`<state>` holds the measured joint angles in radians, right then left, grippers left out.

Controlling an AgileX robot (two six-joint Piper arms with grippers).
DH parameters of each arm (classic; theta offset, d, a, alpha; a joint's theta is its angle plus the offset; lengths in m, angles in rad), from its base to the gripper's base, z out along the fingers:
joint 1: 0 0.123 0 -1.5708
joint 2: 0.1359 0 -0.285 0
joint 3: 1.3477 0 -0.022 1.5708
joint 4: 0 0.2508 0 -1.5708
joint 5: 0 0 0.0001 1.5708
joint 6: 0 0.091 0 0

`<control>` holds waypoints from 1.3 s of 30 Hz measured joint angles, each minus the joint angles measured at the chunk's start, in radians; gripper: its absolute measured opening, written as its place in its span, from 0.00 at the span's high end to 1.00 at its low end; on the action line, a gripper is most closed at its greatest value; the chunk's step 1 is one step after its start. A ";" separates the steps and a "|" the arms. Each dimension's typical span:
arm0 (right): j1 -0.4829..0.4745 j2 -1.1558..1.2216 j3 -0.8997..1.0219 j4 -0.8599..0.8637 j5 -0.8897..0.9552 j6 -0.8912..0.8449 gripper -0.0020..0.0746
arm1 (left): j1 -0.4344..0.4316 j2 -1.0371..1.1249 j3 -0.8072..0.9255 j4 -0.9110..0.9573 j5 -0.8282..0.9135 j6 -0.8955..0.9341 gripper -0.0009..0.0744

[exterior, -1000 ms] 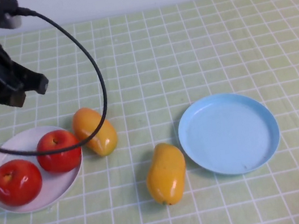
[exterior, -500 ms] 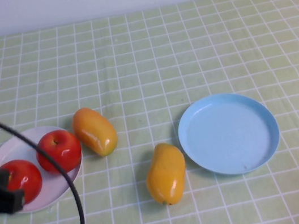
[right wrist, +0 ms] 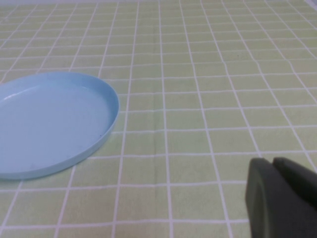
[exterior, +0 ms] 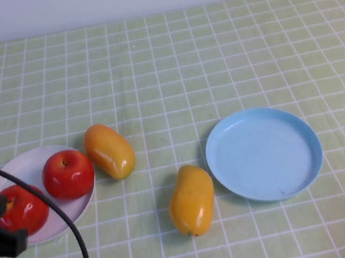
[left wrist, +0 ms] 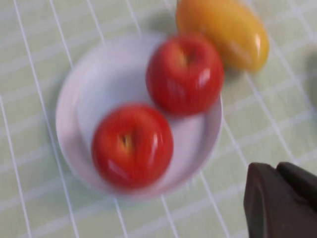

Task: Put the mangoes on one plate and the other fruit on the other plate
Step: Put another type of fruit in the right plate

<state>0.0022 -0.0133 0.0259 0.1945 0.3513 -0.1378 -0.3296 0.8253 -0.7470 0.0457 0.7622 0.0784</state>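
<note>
Two red apples [exterior: 68,173] [exterior: 21,208] lie on the white plate [exterior: 25,161] at the left. One mango [exterior: 108,151] rests on the cloth against that plate's right rim. The other mango [exterior: 191,198] lies just left of the light blue plate [exterior: 264,153], which holds nothing. My left gripper [exterior: 1,234] hangs at the near left edge, partly covering the nearer apple, shut and holding nothing. Its wrist view shows both apples [left wrist: 185,74] [left wrist: 132,145] on the plate [left wrist: 84,99]. My right gripper [right wrist: 280,198] is shut over bare cloth beside the blue plate [right wrist: 49,124]; the high view does not show it.
A green checked cloth [exterior: 214,62] covers the table, with open room across the back and right. The left arm's black cable [exterior: 68,219] arcs over the white plate's near edge.
The left arm swung from the far left, behind the white plate, down to the near left edge, then settled slightly lower. No fruit or plate moved.
</note>
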 joint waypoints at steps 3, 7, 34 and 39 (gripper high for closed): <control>0.000 0.000 0.000 0.000 0.000 0.000 0.99 | 0.000 -0.027 0.043 0.000 -0.163 0.032 0.99; 0.000 0.000 0.000 0.000 0.000 0.000 0.99 | 0.019 -0.167 0.186 -0.069 -0.442 0.085 0.99; 0.000 0.000 0.000 0.000 0.000 0.000 0.99 | 0.234 -0.837 0.774 -0.097 -0.391 0.089 0.99; 0.000 0.000 0.000 0.000 0.000 0.000 0.99 | 0.234 -0.837 0.774 -0.096 -0.387 0.089 0.99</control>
<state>0.0022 -0.0133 0.0259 0.1945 0.3513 -0.1378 -0.0951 -0.0119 0.0268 -0.0502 0.3756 0.1672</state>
